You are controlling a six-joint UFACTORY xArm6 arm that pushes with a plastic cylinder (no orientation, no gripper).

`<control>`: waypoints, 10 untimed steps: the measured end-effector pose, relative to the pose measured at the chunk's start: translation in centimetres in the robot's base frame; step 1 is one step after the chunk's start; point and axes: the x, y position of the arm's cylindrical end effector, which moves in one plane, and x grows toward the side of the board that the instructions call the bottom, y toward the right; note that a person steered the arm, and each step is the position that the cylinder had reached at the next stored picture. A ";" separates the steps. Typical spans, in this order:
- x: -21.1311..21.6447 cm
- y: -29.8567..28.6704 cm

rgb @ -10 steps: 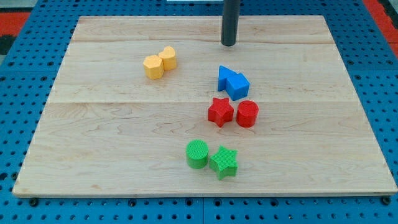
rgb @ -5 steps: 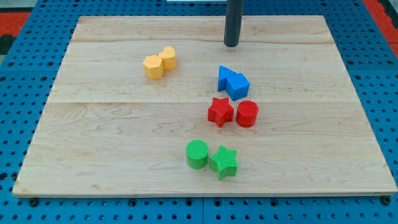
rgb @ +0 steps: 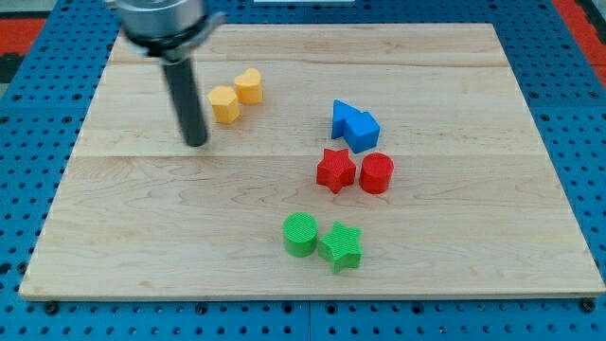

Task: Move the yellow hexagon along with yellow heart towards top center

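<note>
While my tip (rgb: 196, 143) sat on the wooden board (rgb: 142, 237), it was just to the view's lower left of the yellow hexagon (rgb: 223, 104), close but w/ a sliver of bare wood between, so not touching. No jaws on this rig, just a straight dark rod w/ a matte round shaft, its metal collar blurred at the view's top left.

Yellow hexagon and yellow heart (rgb: 248, 85) lay side by side, touching or nearly so, heart to the upper right of the hexagon, both in the board's upper left-centre area. Nothing lay between the pair and the board's top edge.

Other blocks sat well apart from the yellow pair, toward the view's right and bottom: a blue triangle (rgb: 343, 116) pressed against a blue cube-like block (rgb: 362, 131) at mid-right; below them a red star (rgb: 335, 170) beside a red cylinder (rgb: 376, 173), a small gap between; lower still a green cylinder (rgb: 301, 235) touching a green star (rgb: 341, 246).

All blocks showed smooth, plain-coloured sides. Board was pale wood in glued planks w/ visible grain, resting on a blue perforated base (rgb: 38, 85) w/ a regular hole grid.
</note>
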 end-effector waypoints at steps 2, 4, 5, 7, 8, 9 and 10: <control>-2.1 0.8; -5.4 6.4; -7.1 7.9; -9.6 8.2; -11.5 8.4; -13.3 8.5; -15.2 8.5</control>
